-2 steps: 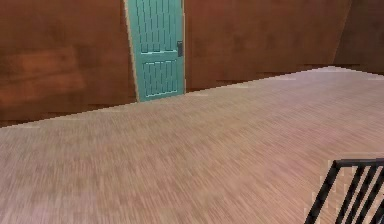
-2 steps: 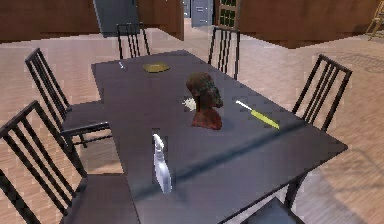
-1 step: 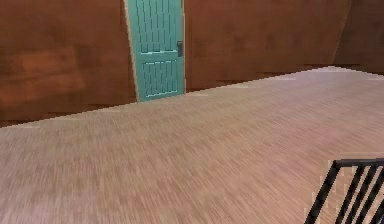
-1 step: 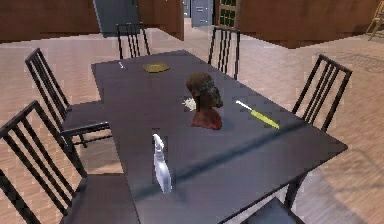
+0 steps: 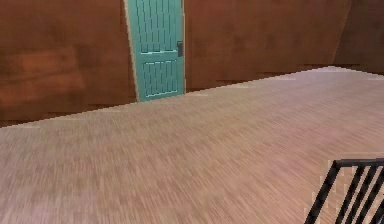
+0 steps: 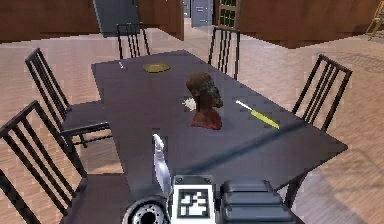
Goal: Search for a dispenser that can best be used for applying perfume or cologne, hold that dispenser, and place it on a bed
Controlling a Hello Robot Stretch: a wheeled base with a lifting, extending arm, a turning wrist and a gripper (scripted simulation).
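A pale, translucent bottle with a narrow spray-like top (image 6: 160, 168) stands upright near the dark table's (image 6: 150, 110) near edge in the arm side view. Just below it, at the picture's bottom edge, is my gripper (image 6: 150, 210), a round dark body left of a white marker square (image 6: 195, 203). Its fingers are hard to make out, and I cannot tell whether it holds anything. Whether it touches the bottle I cannot tell either.
On the table are a dark red bust (image 6: 206, 98), a flat yellow plate (image 6: 155, 68), a thin yellow stick (image 6: 259, 114) and a small pale object (image 6: 189, 102). Dark slatted chairs (image 6: 52, 90) surround it. In the forward view a teal door (image 5: 158, 48) is set in a brown wall across open wood floor, with a chair back (image 5: 350, 190) at bottom right.
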